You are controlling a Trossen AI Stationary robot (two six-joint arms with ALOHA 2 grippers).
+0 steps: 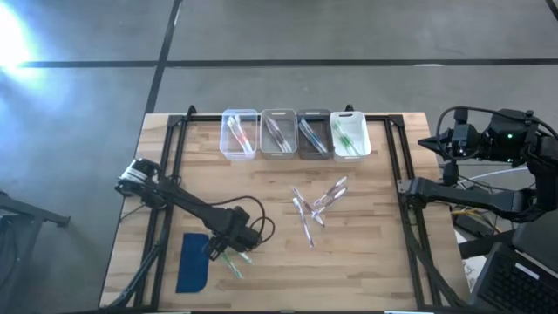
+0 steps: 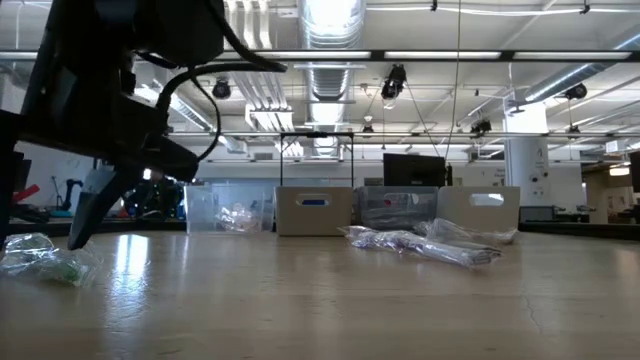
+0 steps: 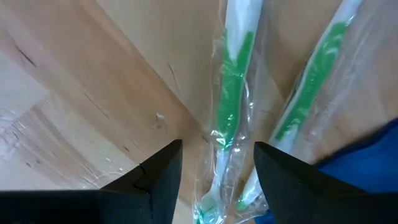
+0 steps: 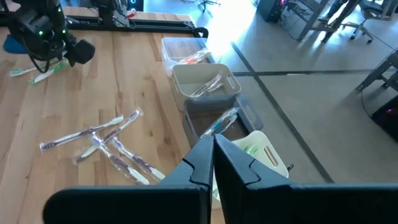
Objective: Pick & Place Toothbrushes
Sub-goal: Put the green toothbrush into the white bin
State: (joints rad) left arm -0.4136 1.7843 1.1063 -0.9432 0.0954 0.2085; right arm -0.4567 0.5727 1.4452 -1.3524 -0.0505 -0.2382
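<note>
A: Left gripper, dark two-finger tool, sits low at the front-left of the wooden table. Fingers spread, straddling one wrapped green-and-white toothbrush; nothing gripped yet.

B: Why there?

A: Looks like lining up a grasp. A second green toothbrush lies just beside it, near the flat dark-blue rounded pad. My guess is the pad is a staging spot.

B: Moving right?

A: Mid-table, a loose pile of wrapped pinkish toothbrushes, crossing each other. Along the back edge, four small rectangular plastic bins in a row, each with brushes inside. Probably sorted by colour: pink in the leftmost, green in the rightmost.

B: Right arm?

A: Right gripper parked off the table's right edge, fingers pressed together, empty. Waiting.

B: Anything unclear?

A: Brush heads under the left fingers are cut off in the wrist view. Clear wrappers blur outlines, so no count for the pile. Low view shows the bins' fronts only, contents mostly hidden.
</note>
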